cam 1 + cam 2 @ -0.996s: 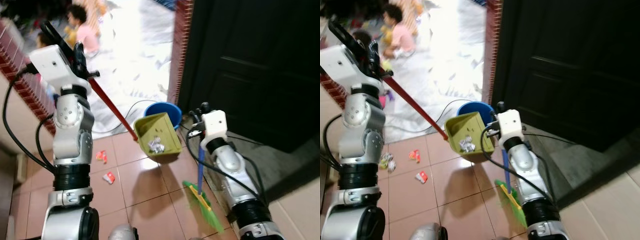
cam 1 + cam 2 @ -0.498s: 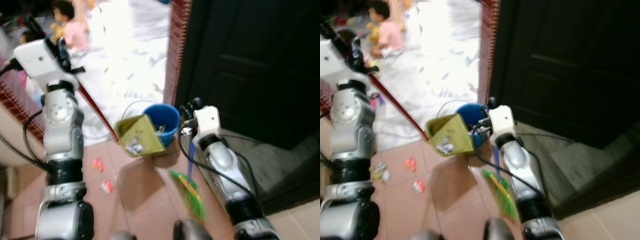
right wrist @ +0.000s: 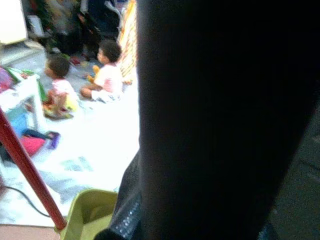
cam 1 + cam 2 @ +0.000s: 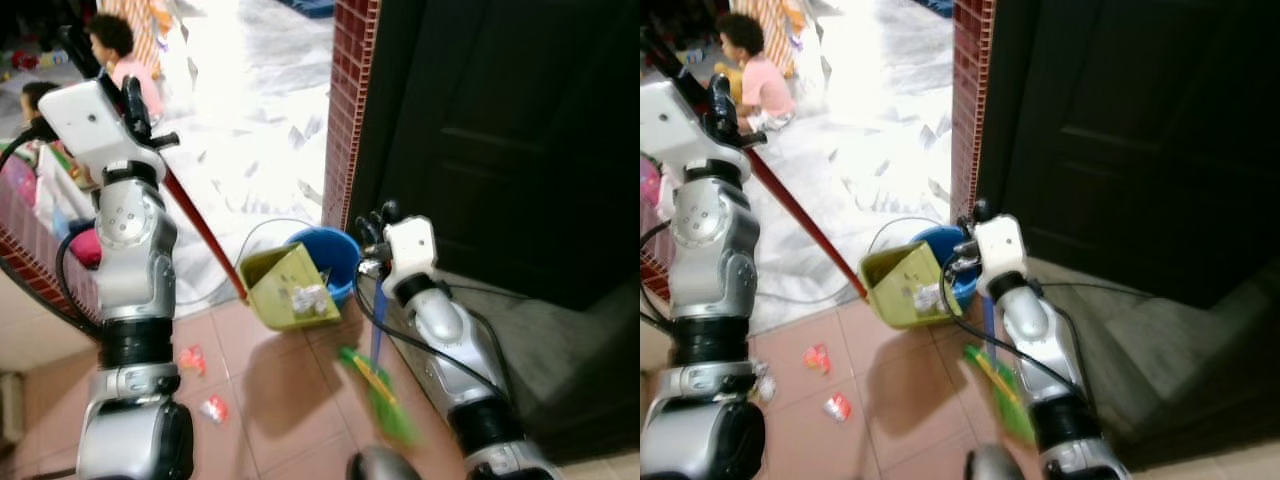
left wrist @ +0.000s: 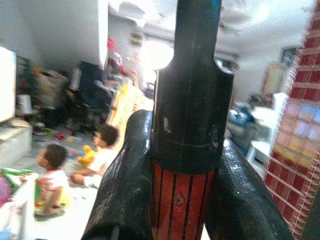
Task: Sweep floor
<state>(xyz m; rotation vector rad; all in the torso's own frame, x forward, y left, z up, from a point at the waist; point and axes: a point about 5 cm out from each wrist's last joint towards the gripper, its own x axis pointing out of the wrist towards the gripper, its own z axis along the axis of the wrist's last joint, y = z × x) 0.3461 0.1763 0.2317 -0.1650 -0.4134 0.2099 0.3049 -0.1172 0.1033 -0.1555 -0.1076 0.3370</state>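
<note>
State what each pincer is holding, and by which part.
Left pincer grips the yellow-green plastic dustpan's long red handle at its black top end; right pincer holds the green broom's blue stick near its top.

Glossy terracotta floor tiles (image 4: 290,375) mirror a matt plastic dustpan (image 4: 285,290); beside it a smooth blue plastic bucket (image 4: 335,255), a glazed red-brick pillar (image 4: 345,100), and brushed-metal arms (image 4: 135,260).

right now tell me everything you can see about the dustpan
The dustpan is an olive-green box-shaped scoop, seemingly plastic, on a long red handle with a black top end. The left gripper is clamped on that end, holding the pan off the tiled floor, tilted beside the blue bucket. Crumpled pale scraps lie inside it. Whether it touches the bucket's rim cannot be told.
</note>
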